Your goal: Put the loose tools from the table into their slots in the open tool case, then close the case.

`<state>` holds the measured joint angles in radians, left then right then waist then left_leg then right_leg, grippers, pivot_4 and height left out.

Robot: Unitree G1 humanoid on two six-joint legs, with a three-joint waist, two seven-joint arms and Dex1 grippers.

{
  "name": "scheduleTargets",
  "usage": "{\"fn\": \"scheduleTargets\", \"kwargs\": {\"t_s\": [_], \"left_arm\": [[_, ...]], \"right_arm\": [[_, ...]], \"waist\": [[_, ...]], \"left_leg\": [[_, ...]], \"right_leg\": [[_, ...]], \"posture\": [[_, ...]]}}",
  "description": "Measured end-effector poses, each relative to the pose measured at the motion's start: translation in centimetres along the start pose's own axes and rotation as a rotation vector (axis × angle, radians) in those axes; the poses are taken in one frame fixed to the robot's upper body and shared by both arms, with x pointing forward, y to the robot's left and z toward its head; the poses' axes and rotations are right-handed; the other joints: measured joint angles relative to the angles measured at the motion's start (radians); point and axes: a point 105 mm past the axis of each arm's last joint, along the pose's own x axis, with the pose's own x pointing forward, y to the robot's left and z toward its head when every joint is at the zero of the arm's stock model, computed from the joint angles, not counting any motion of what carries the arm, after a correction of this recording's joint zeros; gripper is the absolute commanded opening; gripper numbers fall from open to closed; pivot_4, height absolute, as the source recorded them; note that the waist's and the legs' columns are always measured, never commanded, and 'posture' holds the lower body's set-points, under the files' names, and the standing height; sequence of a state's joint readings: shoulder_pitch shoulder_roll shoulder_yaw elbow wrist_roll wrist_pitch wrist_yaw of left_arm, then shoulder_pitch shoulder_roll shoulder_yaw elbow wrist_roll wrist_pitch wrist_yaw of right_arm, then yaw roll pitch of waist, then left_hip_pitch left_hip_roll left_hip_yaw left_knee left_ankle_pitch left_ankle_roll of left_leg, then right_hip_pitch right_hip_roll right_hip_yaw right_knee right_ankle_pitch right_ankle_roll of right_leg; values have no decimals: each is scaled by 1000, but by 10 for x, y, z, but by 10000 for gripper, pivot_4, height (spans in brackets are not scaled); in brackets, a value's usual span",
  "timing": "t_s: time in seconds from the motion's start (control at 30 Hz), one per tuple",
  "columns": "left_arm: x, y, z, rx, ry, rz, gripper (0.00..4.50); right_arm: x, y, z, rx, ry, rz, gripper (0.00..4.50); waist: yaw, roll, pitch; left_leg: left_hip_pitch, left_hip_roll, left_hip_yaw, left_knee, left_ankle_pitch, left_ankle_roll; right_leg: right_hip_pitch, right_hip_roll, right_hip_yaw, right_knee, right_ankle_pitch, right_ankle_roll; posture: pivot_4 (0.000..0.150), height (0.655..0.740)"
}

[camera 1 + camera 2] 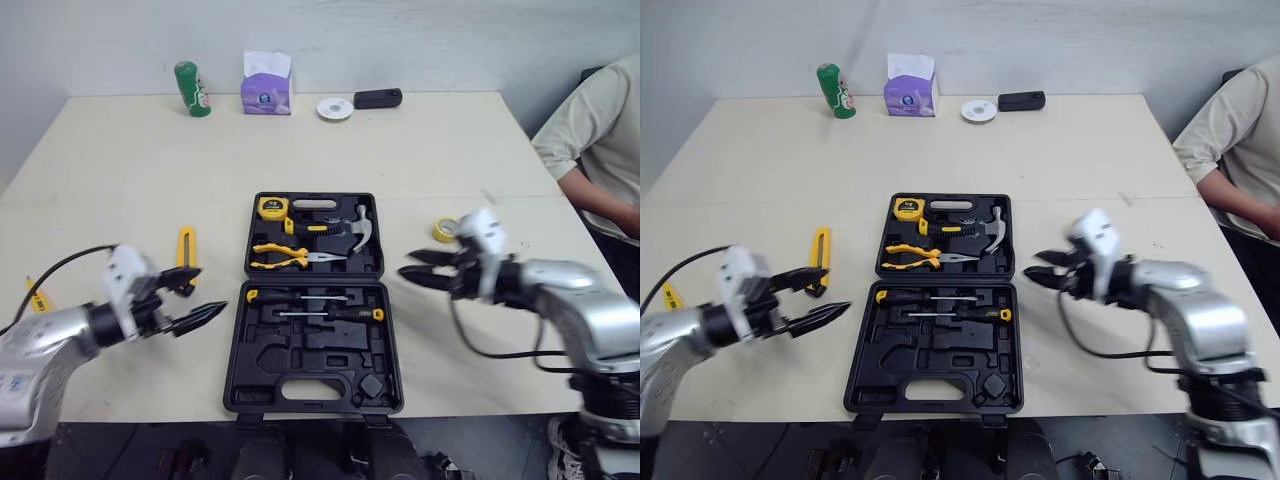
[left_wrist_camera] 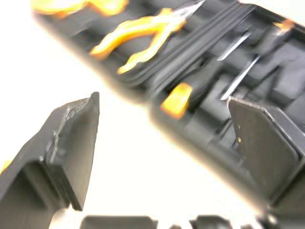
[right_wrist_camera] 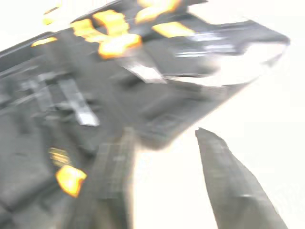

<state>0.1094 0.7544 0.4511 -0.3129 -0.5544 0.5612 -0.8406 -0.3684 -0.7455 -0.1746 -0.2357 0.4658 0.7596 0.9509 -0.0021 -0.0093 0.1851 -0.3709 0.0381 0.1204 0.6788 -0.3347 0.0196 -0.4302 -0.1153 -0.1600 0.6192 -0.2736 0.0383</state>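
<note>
- Looking down from the head camera, I take 12 o'clock as the far edge of the counter (image 1: 120,160). The open tool case (image 1: 392,350) lies in the middle, with its hinge running from 9 to 3 o'clock.
- The far half holds a tape measure (image 1: 272,208), a hammer (image 1: 355,228) and pliers (image 1: 290,258). The near half holds two screwdrivers (image 1: 310,298), and several of its slots are empty.
- The left claw (image 1: 208,290) hovers at 9 o'clock of the case. Its fingers are spread wide with nothing between them, and the tips point toward 3 o'clock.
- The utility knife (image 1: 186,245) lies on the counter at about 11 o'clock of this claw, very near. Its long axis runs 12 to 6 o'clock. One finger crosses its near end in the picture, and I cannot tell if they touch.
- I judge that the knife sits behind the fingertips, so this claw must pull back toward 9 o'clock and turn to close across the narrow width.
- The right claw (image 1: 405,262) hovers at 3 o'clock of the case, partly open and empty, with its tips pointing to 9 o'clock.
- The yellow roll (image 1: 444,230) lies at about 1 o'clock of those tips, just beside the claw body.
- The left arm is nearer to the knife, and the right arm is nearer to the roll.
- A small yellow item (image 1: 37,297) lies far out at 9 o'clock. I cannot tell what it is.
</note>
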Motion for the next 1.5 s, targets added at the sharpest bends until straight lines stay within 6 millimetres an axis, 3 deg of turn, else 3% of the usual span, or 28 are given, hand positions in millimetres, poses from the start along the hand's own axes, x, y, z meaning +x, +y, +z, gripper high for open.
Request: {"fn": "scheduleTargets", "kwargs": {"t_s": [0.07,0.17,0.3,0.37,0.5,0.63,0.73,0.93,1.13,1.2,1.33,1.5], "left_arm": [[-30,9,-16,-68,-15,137,45000],[-90,34,-41,-172,-9,417,45000],[-159,51,-55,-211,3,697,45000],[-183,52,-60,-231,9,781,45000],[-204,61,-61,-264,-25,906,45000],[-189,70,-54,-293,-92,948,45000],[-166,75,-58,-344,-74,970,45000],[-143,99,-51,-534,-114,1146,45000],[-135,116,-45,-656,57,1193,45000],[-133,122,-38,-667,105,1200,45000],[-131,129,-41,-701,202,1216,45000],[-115,134,-52,-737,311,1171,45000]], "right_arm": [[-25,-19,-11,10,37,-94,44587],[-70,-59,-33,28,131,-284,44587],[-108,-93,-46,-19,203,-436,44587],[-119,-100,-53,-29,232,-473,44587],[-123,-104,-54,-38,224,-476,44587],[-108,-97,-32,-83,171,-407,44587],[-83,-75,-11,-108,99,-282,44587],[-23,2,31,-176,2,105,44587],[2,67,85,-340,-90,454,44587],[7,79,97,-371,-120,534,44587],[16,91,109,-364,-165,621,44587],[24,99,108,-344,-178,688,44587]], "waist": [[-2,0,0],[1,-1,2],[0,-2,3],[-1,0,3],[0,3,5],[1,6,7],[2,6,8],[0,3,10],[2,-4,12],[5,-5,12],[2,-5,12],[1,-6,11]], "left_leg": [[0,0,2,0,-5,5],[0,0,2,1,-7,8],[1,0,1,2,-8,3],[1,1,1,2,-8,2],[0,1,1,1,-9,2],[0,1,1,1,-9,2],[1,1,1,1,-8,1],[1,1,1,1,-8,1],[0,1,1,2,-6,-5],[0,0,1,2,-6,-8],[-1,0,1,2,-7,-8],[-4,0,2,1,-4,-4]], "right_leg": [[0,0,1,-1,0,0],[0,0,1,-3,0,1],[1,0,1,-4,0,0],[1,0,1,-5,0,0],[0,0,1,-5,0,0],[0,-1,1,-2,1,1],[0,-1,1,0,1,1],[-1,-1,2,2,1,1],[-2,0,1,2,1,1],[-1,-1,1,1,1,1],[-3,-1,1,1,1,1],[-7,0,1,5,1,1]], "posture": [[1500,7252],[1500,7252],[1500,7252],[1500,7252],[1500,7252],[1500,7252],[1500,7252],[1500,7252],[1500,7252],[1500,7252],[1500,7252],[1500,7252]]}}
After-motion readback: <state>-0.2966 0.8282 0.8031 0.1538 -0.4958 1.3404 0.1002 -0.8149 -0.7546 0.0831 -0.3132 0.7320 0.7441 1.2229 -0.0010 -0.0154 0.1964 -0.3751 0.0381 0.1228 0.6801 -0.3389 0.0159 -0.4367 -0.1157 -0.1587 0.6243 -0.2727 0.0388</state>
